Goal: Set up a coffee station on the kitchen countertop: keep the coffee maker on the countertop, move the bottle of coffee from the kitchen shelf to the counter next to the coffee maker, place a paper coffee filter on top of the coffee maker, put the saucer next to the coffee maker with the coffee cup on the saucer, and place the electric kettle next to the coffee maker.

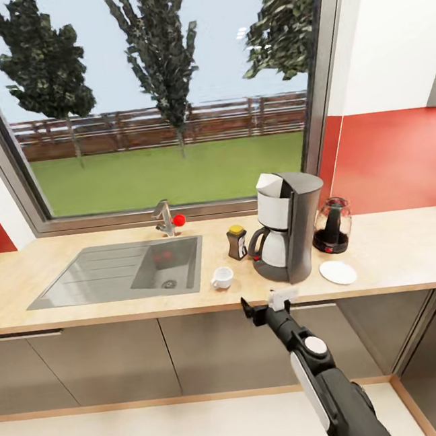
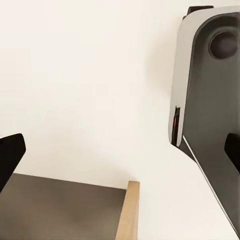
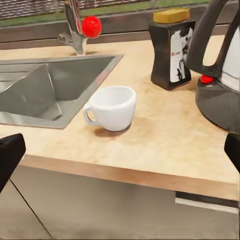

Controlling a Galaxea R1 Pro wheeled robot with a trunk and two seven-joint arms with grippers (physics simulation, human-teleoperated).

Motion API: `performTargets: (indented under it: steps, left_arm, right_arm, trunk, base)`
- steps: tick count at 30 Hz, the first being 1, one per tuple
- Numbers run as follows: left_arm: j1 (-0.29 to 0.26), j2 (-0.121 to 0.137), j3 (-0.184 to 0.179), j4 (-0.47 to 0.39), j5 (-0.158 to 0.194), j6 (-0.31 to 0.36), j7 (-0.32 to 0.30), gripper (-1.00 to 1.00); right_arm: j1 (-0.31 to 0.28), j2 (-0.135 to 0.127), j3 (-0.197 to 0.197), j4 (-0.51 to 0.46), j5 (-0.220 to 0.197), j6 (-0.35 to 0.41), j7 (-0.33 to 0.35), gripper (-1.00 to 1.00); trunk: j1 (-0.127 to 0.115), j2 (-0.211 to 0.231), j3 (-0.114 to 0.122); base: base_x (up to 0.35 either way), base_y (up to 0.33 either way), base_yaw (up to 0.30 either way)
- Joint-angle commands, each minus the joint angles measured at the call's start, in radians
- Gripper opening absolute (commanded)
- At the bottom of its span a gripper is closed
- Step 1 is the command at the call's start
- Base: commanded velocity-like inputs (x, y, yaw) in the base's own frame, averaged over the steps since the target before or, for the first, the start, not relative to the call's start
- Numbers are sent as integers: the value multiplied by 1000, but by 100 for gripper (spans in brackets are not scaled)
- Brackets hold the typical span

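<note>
The coffee maker [image 1: 288,227] stands on the kitchen countertop [image 1: 397,245] right of the sink. Close on its left is the bottle of coffee [image 1: 237,242], dark with a yellow cap. The white coffee cup [image 1: 221,277] sits upright on the bare counter in front of the bottle, apart from the saucer [image 1: 338,272], which lies in front and to the right of the coffee maker. The electric kettle [image 1: 332,225] stands behind the saucer. My right gripper [image 1: 263,305] hangs open just before the counter's front edge, facing the cup [image 3: 114,107] and the bottle [image 3: 172,50]. My left gripper [image 2: 120,152] is open on nothing. The kitchen shelf is out of view.
A steel sink [image 1: 122,271] with a faucet [image 1: 164,218] and a red knob fills the counter's left half. A large window runs behind it and a red backsplash [image 1: 394,157] lies to the right. Dark cabinets sit below, and the counter turns a corner at far right.
</note>
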Motion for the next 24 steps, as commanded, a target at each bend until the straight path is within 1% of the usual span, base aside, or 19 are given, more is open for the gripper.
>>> performTargets:
  steps: [1, 2, 3, 4, 8, 10, 11, 14, 16, 21, 24]
  left_arm:
    - [0, 0, -9, -2, 9, 2, 3, 100]
    - [0, 0, -9, -2, 9, 3, 3, 100]
    - [0, -1, -9, -2, 9, 4, 3, 100]
    - [0, -1, -10, -1, 9, 8, 3, 100]
    - [0, -1, -10, 1, 9, 11, 3, 100]
    - [0, -3, -10, 3, 10, 12, 3, 100]
    - [0, -3, -10, 4, 11, 12, 3, 100]
    - [1, -4, -11, 4, 11, 12, 3, 100]
    - [1, -4, -11, 4, 11, 12, 3, 100]
    - [0, -1, -10, 5, 11, 13, 1, 100]
    - [0, -1, -9, 5, 11, 14, 1, 100]
  right_arm:
    - [-4, 1, -1, -14, 4, 40, 2, 100]
    - [-9, 1, -1, -25, 4, 70, -1, 100]
    - [-29, 1, 0, -55, 4, 150, -16, 100]
    - [-74, 1, 0, -84, 3, 268, -74, 100]
    - [-159, 1, 0, -95, -2, 484, -177, 100]
    - [-219, 1, 1, -88, -2, 635, -235, 100]
    - [-230, 1, 1, -88, -2, 669, -255, 100]
    - [-243, 1, 1, -89, -2, 728, -282, 100]
    - [-247, 1, 1, -88, -2, 748, -289, 100]
    - [-249, 1, 3, -82, -2, 761, -294, 100]
    - [-249, 1, 3, -59, -2, 762, -294, 100]
  trunk:
    - [1, -2, -2]
    - [1, -2, -2]
    - [1, -2, -2]
    - [1, -2, -2]
    - [1, -2, -2]
    - [1, -2, -2]
    - [1, -2, -2]
    - [1, -2, -2]
    - [1, -2, -2]
    - [1, -2, -2]
    - [1, -2, -2]
  base:
    - [0, 0, 0]
    - [0, 0, 0]
    - [0, 0, 0]
    - [0, 0, 0]
    - [0, 0, 0]
    - [0, 0, 0]
    - [0, 0, 0]
    - [0, 0, 0]
    - [0, 0, 0]
    - [0, 0, 0]
    - [0, 0, 0]
